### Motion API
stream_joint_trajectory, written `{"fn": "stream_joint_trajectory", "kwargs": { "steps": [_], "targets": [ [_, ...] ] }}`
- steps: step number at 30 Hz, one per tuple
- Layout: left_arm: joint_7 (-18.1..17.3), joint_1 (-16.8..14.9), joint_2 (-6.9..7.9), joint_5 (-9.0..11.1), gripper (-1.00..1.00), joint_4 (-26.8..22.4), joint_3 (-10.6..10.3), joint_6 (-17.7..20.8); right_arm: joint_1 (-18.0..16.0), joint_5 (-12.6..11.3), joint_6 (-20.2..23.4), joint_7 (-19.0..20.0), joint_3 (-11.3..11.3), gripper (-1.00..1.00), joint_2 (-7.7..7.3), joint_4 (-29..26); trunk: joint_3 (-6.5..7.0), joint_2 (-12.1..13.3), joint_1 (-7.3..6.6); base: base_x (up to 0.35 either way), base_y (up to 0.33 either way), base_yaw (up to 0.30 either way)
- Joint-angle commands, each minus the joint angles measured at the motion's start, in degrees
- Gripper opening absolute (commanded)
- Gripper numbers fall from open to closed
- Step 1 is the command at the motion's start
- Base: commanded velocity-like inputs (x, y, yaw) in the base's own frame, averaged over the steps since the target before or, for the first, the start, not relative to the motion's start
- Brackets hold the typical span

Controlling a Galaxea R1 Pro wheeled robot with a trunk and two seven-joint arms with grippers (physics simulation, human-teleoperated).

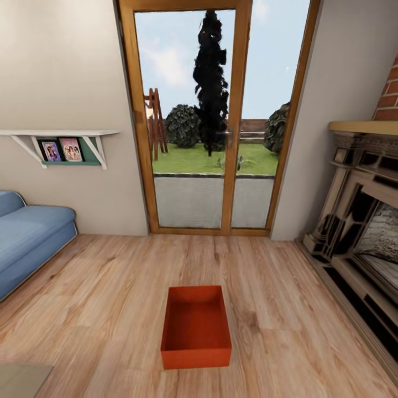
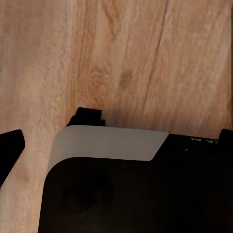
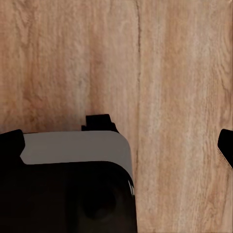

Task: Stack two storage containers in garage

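An orange-red rectangular lidless storage container (image 1: 196, 326) sits upright and empty on the light wood-plank floor (image 1: 287, 309) of the living room, near the middle of the head view and toward its lower edge, with one short end facing the camera. It stands well apart from everything else in the room. Beyond it, a pair of tall glass doors in honey-coloured wooden frames (image 1: 239, 116) looks out on a lawn, a dark cypress-like tree and round shrubs. To the left, a blue upholstered sofa (image 1: 27, 235) stands against the pale wall, and above it a white bracketed wall shelf (image 1: 61, 134) carries a green tray holding two small framed photographs (image 1: 62, 150). To the right, a dark ornate fireplace surround (image 1: 359, 232) with a pale wooden mantel stands under red brickwork (image 1: 389, 91).

The left wrist view looks straight down at the plank floor, with a black and pale grey part of the robot's body (image 2: 111, 145) below it; black finger tips (image 2: 10, 148) show at the picture's edges. The right wrist view shows the same floor, a like grey and black body part (image 3: 77, 148), and a black finger tip (image 3: 225, 145) at the edge. In both, the tips stand far apart with only bare floor between, so each pincer is wide open and holds nothing.
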Motion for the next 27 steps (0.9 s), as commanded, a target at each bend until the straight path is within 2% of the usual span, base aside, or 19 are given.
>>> {"fn": "stream_joint_trajectory", "kwargs": {
  "steps": [1, 27],
  "targets": [
    [0.1, 0.0, -0.02, 0.3, 1.00, 0.1, 0.3, -0.2, -0.1, -0.5, -0.3, 0.0, 0.5, 1.00, 0.05, 0.2, -0.06, 0.0, 0.03, 0.324, 0.000, 0.000],
    [0.1, 0.0, -0.02, 0.3, 1.00, 0.1, 0.3, -0.3, -0.1, -0.5, -0.3, 0.0, 0.5, 1.00, 0.13, 0.2, -0.06, 0.0, 0.03, 0.324, 0.000, 0.000]
  ]
}}
